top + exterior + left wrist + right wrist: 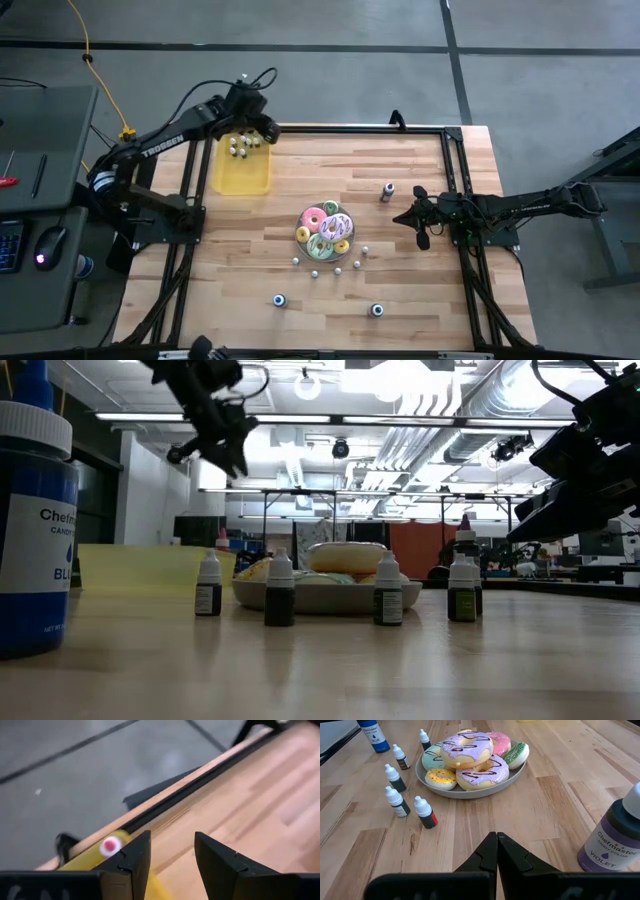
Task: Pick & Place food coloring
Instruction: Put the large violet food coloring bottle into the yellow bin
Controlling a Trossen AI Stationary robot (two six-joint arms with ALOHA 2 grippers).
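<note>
**Bottles split between tray and plate; left arm over the tray**

The food coloring (338, 262) sits in two groups in the high view. A cluster of small bottles lies in the yellow tray (243, 175) at upper left of the frame; five more small bottles stand loose on the wood just below the plate of doughnuts (325, 232) at centre. Larger bottles stand apart: a violet one (387, 191) right of the plate and two blue-capped ones (279, 300) near the bottom edge.

The left gripper (252, 128) hangs above the tray's upper end, its fingers (131, 857) spread apart with nothing between them. The right gripper (418, 222) waits at the right of the table, level with the plate, fingers pressed together and empty.

Risks, as I judge them: the loose bottles stand near one another and just beside the plate, so a descending finger could topple a neighbour or nudge the plate. They are narrow and upright, likely to tip or roll if pinched off-centre.

Hard to make out: the left wrist view shows only one pink-capped bottle (110, 846) at the tray's edge; the rest are hidden behind the fingers. The tray cluster cannot be counted from above.
</note>
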